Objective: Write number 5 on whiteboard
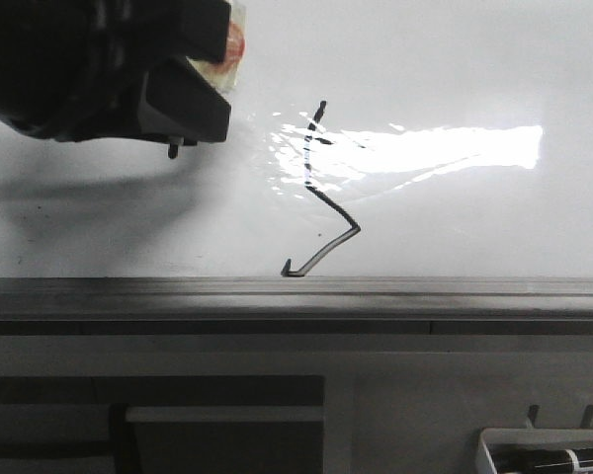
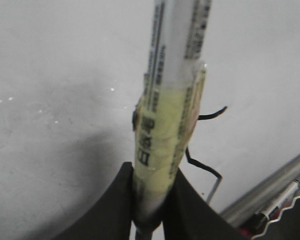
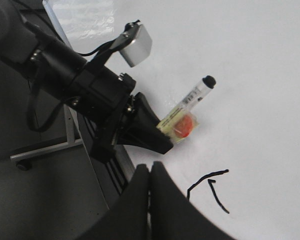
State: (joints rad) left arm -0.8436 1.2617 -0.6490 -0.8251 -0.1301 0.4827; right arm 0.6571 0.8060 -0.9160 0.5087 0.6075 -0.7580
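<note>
At the far left of the front view, the left tool (image 1: 193, 94) hangs over the whiteboard (image 1: 494, 79), casting a soft shadow on the bare white beneath it. Its black fingers (image 2: 115, 210) are clamped on a marker (image 2: 172, 100) wrapped in yellowish tape; in the right wrist view the marker's dark back end points away over open board, clear of the surface line.

To the right of that tool, near the middle of the board, stands the number 5 (image 1: 321, 193): a thin black upright stroke that bends into an angular hook, its tail ending right at the grey metal rail (image 1: 296, 291) along the board's near edge. It has a short bar near the top. A bright glare patch (image 1: 455, 148) crosses the upper stroke and spreads right.

Right of the figure the board lies wide and unmarked as far as the frame's edge.

The right tool (image 3: 150, 172) shows only in its own wrist view, fingers pressed together with nothing between them, just beside the drawn line.

At the lower right, below the rail, a small white tray (image 1: 494, 449) holds markers, well apart from the figure.
</note>
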